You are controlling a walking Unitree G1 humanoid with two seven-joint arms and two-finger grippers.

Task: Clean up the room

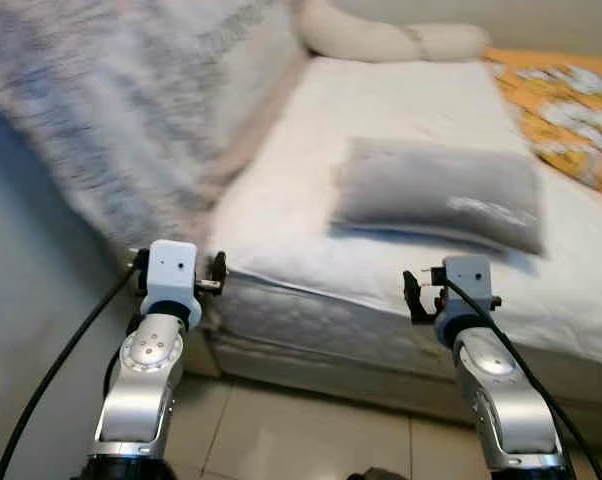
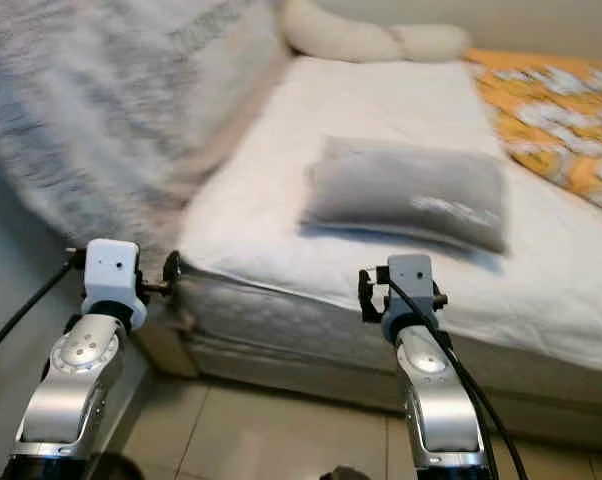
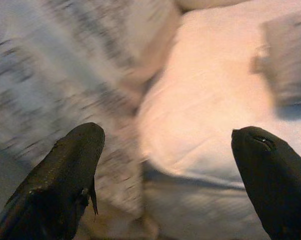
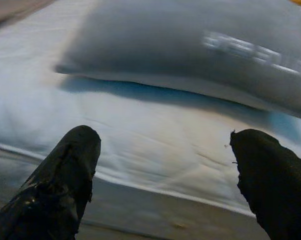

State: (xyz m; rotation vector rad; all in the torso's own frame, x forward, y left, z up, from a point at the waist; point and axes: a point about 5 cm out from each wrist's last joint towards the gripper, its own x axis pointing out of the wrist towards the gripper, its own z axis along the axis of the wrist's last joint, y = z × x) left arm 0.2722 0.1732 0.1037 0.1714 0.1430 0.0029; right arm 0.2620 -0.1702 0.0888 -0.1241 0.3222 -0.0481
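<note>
A grey pillow lies on the white mattress of a bed, near its front edge. A grey speckled blanket hangs in a heap over the bed's left side. My right gripper is open, held low in front of the mattress edge and pointing at the grey pillow. My left gripper is open too, near the bed's left front corner, between the blanket and the mattress. Both hold nothing.
A long cream bolster lies at the head of the bed. An orange patterned cover spreads over the far right side. Beige tiled floor runs below the bed's front edge. A blue-grey wall stands at my left.
</note>
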